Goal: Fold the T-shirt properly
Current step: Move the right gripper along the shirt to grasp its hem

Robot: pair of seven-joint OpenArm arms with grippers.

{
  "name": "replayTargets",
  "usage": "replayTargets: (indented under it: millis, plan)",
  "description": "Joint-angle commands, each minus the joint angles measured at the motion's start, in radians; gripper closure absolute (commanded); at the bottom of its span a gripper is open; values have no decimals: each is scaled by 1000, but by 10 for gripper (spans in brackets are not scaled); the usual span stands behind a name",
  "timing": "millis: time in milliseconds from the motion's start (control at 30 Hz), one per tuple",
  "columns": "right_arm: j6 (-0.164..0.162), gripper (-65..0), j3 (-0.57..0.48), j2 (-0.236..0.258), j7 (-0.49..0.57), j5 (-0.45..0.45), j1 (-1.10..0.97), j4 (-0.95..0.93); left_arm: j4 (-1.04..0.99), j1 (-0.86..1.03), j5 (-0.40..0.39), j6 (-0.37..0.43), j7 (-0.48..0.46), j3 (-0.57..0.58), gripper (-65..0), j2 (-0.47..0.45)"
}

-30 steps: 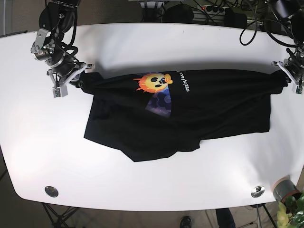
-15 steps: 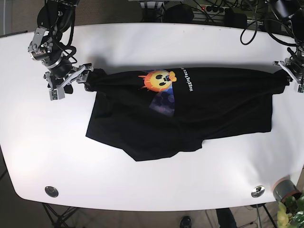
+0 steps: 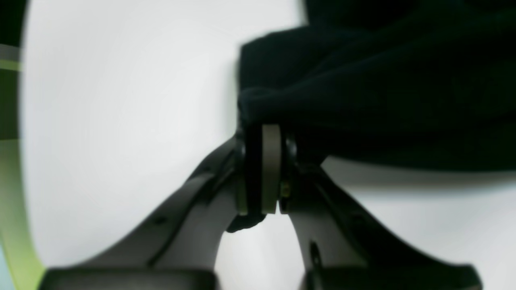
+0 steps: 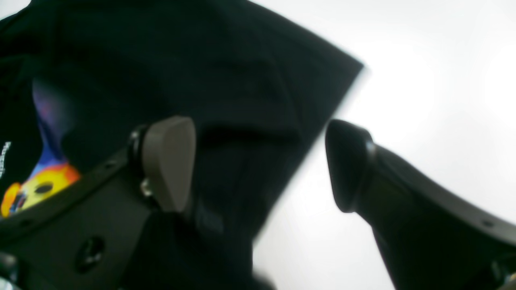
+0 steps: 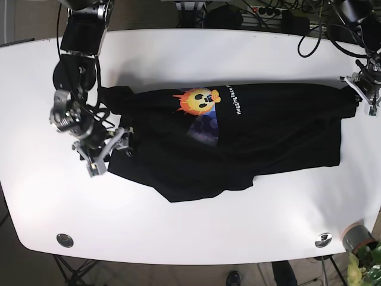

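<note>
Lying crumpled with its long axis from 9 to 3 o'clock across the table (image 5: 178,53), the T-shirt (image 5: 262,131) is pinched at its 3 o'clock corner by the left claw (image 5: 361,90), while the right claw (image 5: 113,146), jaws spread and empty, hovers at its 9 o'clock edge, nearer the loose lower-left corner.

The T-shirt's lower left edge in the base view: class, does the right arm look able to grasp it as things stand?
Probably yes. The right gripper is open right at the T-shirt, one finger over the cloth, the other over bare table. Nothing blocks it.
</note>
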Motion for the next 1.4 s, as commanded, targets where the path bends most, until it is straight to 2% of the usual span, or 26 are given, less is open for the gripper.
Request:
replayTargets:
  millis: [0,200,333,433,700,833,967,1100,1367]
  plan:
    - [0,-482,-47,-18,49,-38,93,-75,16,-7,-9,2,-18,-7,0,-28]
    - [3,-482,-55,-62,157,-163,276,-322,16,-7,-9,2,-18,-8,0,-27]
    - [8,-482,-55,-70,262,-221,374,-512,16,-5,-9,2,-19,-10,0,-27]
    - [8,-482,-55,-70,378,-239,435,-671,16,-5,-9,2,-18,-10,0,-27]
    - [3,-482,-62,-72,587,-242,503,-949,16,-5,-10,2,-18,-11,0,-27]
    - [2,-482,-130,-73,644,-241,518,-1018,16,-5,-10,2,-18,-11,0,-27]
    - [0,-482,-180,-95,675,-242,520,-1060,16,-5,-10,2,-18,-11,0,-27]
    - [0,-482,-187,-105,673,-242,520,-1067,16,-5,-10,2,-18,-11,0,-27]
    - [0,-482,-188,-161,671,-244,521,-1067,16,-2,-9,2,-18,-11,0,-27]
